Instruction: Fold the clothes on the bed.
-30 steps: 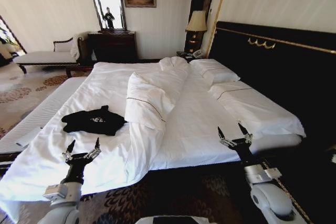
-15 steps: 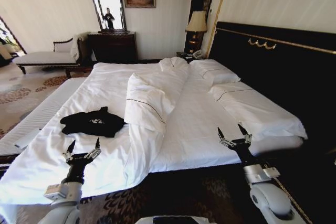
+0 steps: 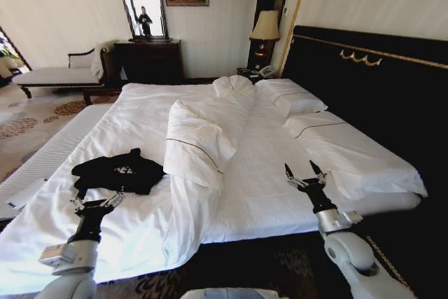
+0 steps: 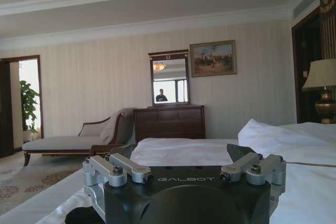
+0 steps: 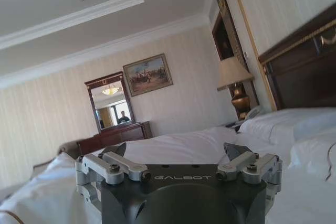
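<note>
The clothes, a crumpled black T-shirt (image 3: pixel 115 171) with small white lettering, lie on the near left part of the bed's white sheet (image 3: pixel 266 173). My left gripper (image 3: pixel 96 201) is open just in front of the shirt's near edge, fingers pointing at it. In the left wrist view the left gripper (image 4: pixel 181 156) is spread wide, with a bit of the black shirt (image 4: pixel 84 216) below it. My right gripper (image 3: pixel 301 169) stands open over the bare sheet at the near right, far from the shirt. In the right wrist view the right gripper (image 5: pixel 176 153) holds nothing.
A bunched white duvet (image 3: pixel 199 138) runs down the bed's middle, right beside the shirt. Pillows (image 3: pixel 290 96) lie by the tall dark headboard (image 3: pixel 364 89). A lamp (image 3: pixel 264 29), dresser (image 3: pixel 147 57) and chaise (image 3: pixel 56 75) stand behind. A low white pad (image 3: pixel 42 162) flanks the bed's left side.
The whole head view has shifted, so the camera moved. The left gripper now sits higher and right at the shirt's near edge. Both grippers stay open.
</note>
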Controlling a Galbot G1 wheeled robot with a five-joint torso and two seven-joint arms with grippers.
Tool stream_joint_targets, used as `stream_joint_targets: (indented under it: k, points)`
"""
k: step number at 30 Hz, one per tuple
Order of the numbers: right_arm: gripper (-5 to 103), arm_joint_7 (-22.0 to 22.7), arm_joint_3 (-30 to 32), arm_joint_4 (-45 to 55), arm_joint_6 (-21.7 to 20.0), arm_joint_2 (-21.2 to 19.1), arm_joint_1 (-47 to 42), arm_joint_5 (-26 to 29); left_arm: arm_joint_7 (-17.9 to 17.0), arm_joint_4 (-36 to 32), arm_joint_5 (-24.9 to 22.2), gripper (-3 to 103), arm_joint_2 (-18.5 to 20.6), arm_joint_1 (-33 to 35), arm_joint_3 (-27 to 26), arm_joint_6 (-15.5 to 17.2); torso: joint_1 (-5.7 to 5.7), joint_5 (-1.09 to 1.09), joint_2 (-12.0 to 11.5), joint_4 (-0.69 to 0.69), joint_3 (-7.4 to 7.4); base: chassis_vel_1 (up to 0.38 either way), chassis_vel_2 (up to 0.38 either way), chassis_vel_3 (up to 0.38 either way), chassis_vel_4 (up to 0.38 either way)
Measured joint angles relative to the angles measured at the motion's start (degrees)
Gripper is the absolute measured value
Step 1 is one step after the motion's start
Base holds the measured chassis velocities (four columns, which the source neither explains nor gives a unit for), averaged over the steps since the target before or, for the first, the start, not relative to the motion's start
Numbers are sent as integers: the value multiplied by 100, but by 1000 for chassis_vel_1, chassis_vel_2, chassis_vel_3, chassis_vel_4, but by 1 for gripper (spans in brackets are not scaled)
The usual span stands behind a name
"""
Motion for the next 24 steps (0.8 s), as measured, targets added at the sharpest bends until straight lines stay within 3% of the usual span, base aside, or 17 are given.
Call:
stream_joint_targets:
  k: [1,4,5,10,15,24]
  points:
    - [100,0,0,0,0,0,0,0,0,0,0,100,0,0,0,0,0,0,0,0,0,16,-58,-41,25]
    - [100,122,-510,-171,-246,-96,658,1155,-82,3,-289,100,129,53,-577,88,2,0,-1,1,2,8,-19,-2,8]
    - [100,122,-510,-171,-246,-96,658,1155,-82,3,-289,100,129,53,-577,88,2,0,-1,1,2,0,0,0,0]
    - [100,283,-1471,-943,-477,52,1941,2341,-192,-8,-759,100,346,161,-1340,243,9,1,-3,2,4,0,0,0,0]
    - [100,552,-2027,-1443,-699,283,2669,2935,-204,-90,-879,100,333,290,-1597,278,6,0,-2,-1,3,0,0,0,0]
    - [100,665,-2854,-2383,-978,639,3491,3129,-207,-213,-777,100,49,385,-1602,274,7,0,-3,0,3,0,0,0,0]
